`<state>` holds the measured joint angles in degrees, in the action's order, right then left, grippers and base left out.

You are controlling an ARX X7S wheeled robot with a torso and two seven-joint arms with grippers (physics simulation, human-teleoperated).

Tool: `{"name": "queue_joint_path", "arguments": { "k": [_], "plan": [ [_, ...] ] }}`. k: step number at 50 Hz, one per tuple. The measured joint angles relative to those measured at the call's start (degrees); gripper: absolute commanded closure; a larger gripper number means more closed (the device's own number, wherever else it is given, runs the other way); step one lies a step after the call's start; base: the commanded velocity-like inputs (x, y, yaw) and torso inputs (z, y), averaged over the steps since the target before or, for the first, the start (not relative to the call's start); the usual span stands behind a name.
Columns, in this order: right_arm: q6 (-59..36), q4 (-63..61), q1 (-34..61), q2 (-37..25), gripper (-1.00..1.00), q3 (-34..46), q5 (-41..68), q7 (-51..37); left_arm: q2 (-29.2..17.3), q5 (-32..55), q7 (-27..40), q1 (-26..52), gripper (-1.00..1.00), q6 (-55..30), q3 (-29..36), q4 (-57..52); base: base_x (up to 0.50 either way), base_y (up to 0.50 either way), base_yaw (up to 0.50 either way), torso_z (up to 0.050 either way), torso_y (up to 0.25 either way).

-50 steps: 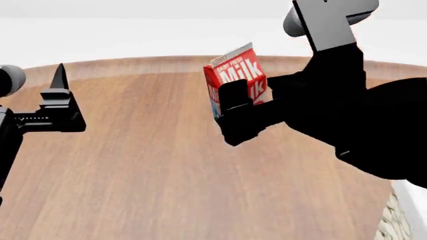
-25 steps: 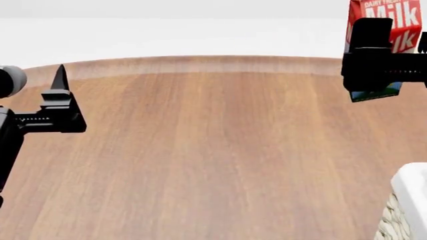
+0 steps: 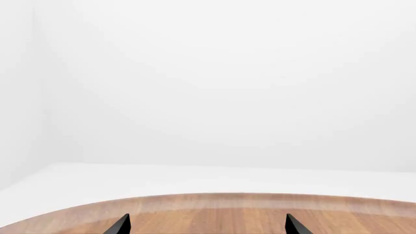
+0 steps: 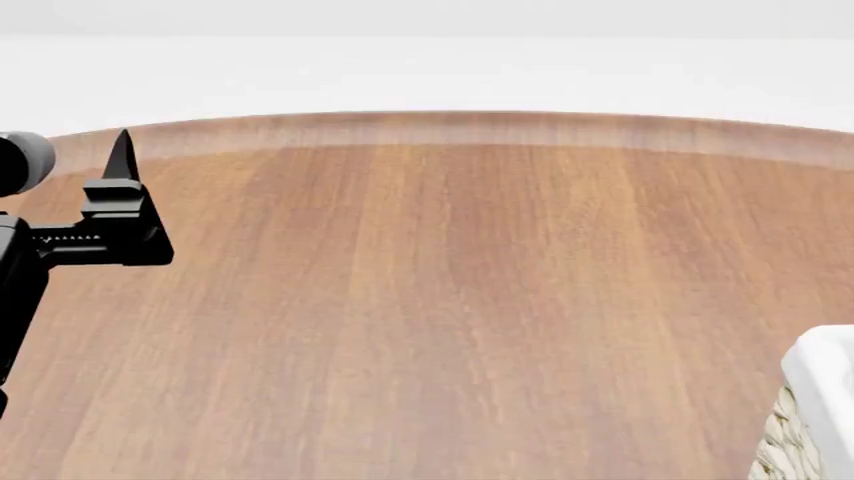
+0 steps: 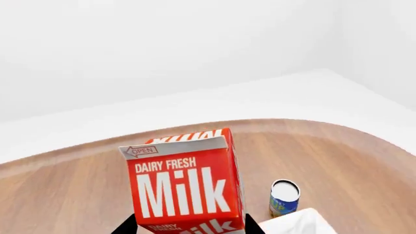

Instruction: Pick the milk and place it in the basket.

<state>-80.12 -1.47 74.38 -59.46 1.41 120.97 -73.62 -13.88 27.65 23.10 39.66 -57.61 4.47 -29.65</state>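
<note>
The milk (image 5: pixel 185 187), a red carton with white "Milk" lettering, fills the near part of the right wrist view. My right gripper (image 5: pixel 190 227) is shut on it, with a black finger pressed against each side. The carton hangs above the wooden table (image 5: pixel 338 156). A white cloth corner of the basket (image 5: pixel 300 222) shows just beside it. In the head view only a corner of the basket (image 4: pixel 811 410) appears, at the bottom right; the milk and the right gripper are out of that view. My left gripper (image 4: pixel 118 200) hovers at the table's left, open (image 3: pixel 208 226) and holding nothing.
A small blue-and-white can (image 5: pixel 284 197) with a white lid stands on the table close to the basket's corner. The round wooden table (image 4: pixel 441 300) has its curved far edge against a white floor and wall.
The right arm carried the milk rightward and upward, out of the head view. The left arm stayed where it was.
</note>
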Motion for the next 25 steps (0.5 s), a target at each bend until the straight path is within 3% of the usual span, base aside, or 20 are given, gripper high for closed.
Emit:
{"name": "queue_joint_path", "arguments": {
  "k": [25],
  "plan": [
    [2.94,-2.17,-8.43,-8.42,1.0,-6.22,1.94,-2.16,-0.49,0.41,0.22,-0.34,-1.0,0.97,0.24,0.71,0.0,0.0,0.0,0.001,0.001]
  ]
}}
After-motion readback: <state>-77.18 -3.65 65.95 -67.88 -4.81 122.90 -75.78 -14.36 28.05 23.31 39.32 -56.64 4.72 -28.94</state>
